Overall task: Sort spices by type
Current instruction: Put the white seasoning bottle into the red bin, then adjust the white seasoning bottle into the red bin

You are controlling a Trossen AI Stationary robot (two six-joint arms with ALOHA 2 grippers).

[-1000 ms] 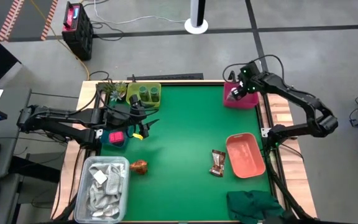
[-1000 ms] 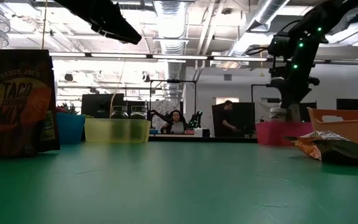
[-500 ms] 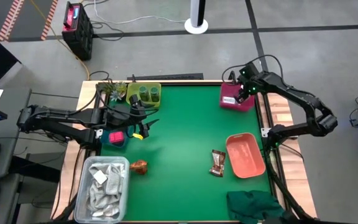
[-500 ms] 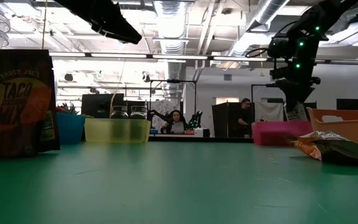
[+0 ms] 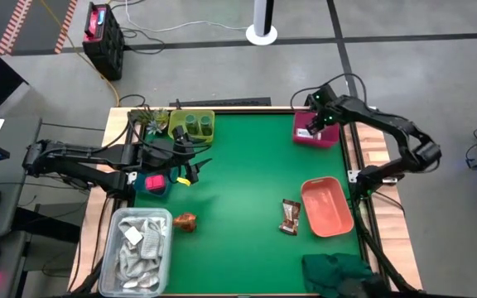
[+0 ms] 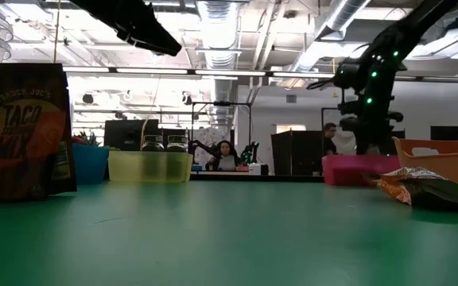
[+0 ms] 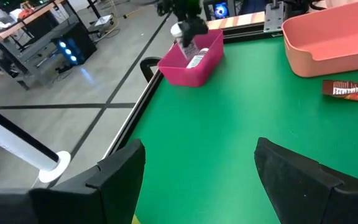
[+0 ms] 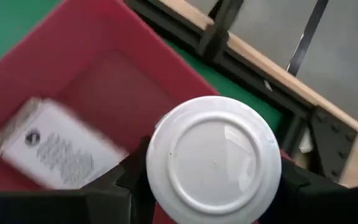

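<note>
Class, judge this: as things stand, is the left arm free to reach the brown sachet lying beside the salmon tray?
Probably yes: the left gripper is open and empty, and bare green table lies between it and the brown sachet, though it is a long stretch.

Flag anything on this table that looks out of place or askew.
The brown sachet lies loose on the green table beside the salmon bin, not in it. A white-capped bottle lies on its side in the pink bin, under the right pincer.

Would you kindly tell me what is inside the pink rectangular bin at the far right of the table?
One white-labelled bottle lies on its side in the pink bin. The right gripper holds a second, white-capped bottle above it, hiding part of the bin's floor.
</note>
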